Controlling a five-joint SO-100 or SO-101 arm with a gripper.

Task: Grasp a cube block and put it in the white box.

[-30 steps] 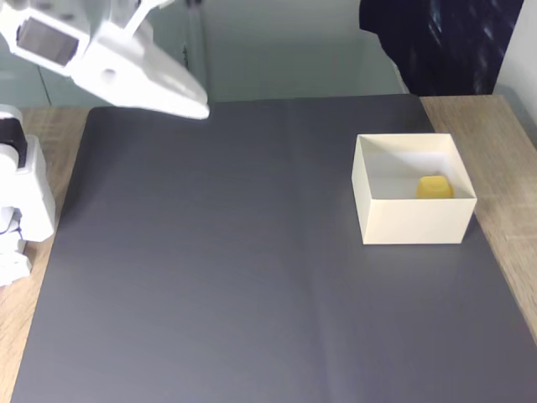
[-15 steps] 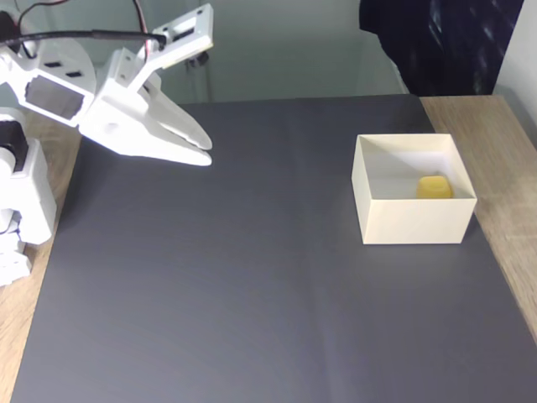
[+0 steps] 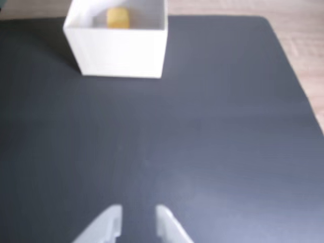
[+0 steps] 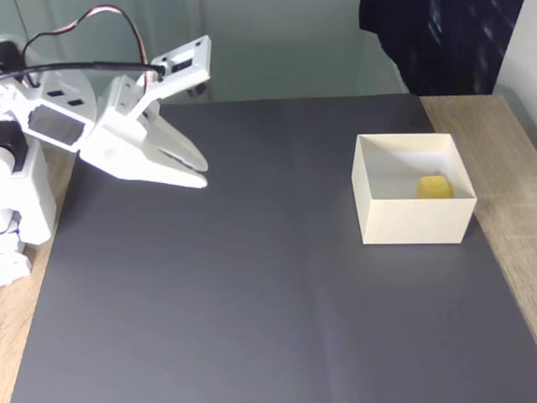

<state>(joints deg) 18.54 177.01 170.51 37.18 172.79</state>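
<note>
The yellow cube block (image 4: 435,186) lies inside the white box (image 4: 415,222), near its right wall in the fixed view. The wrist view has the cube block (image 3: 117,17) in the box (image 3: 121,50) at the top left. In the fixed view my white gripper (image 4: 200,172) hovers over the left part of the mat, far from the box, its fingertips pointing right. From the wrist, the gripper (image 3: 139,210) is at the bottom edge, slightly open, with only dark mat between its fingers.
A dark grey mat (image 4: 252,277) covers most of the wooden table (image 4: 503,168). The arm's white base (image 4: 21,201) stands at the left edge. A dark object (image 4: 436,42) sits beyond the table's far right corner.
The gripper came down from the top left corner over the mat's left part, then sank a little further. Its fingers parted slightly. Cube and box stayed still.
</note>
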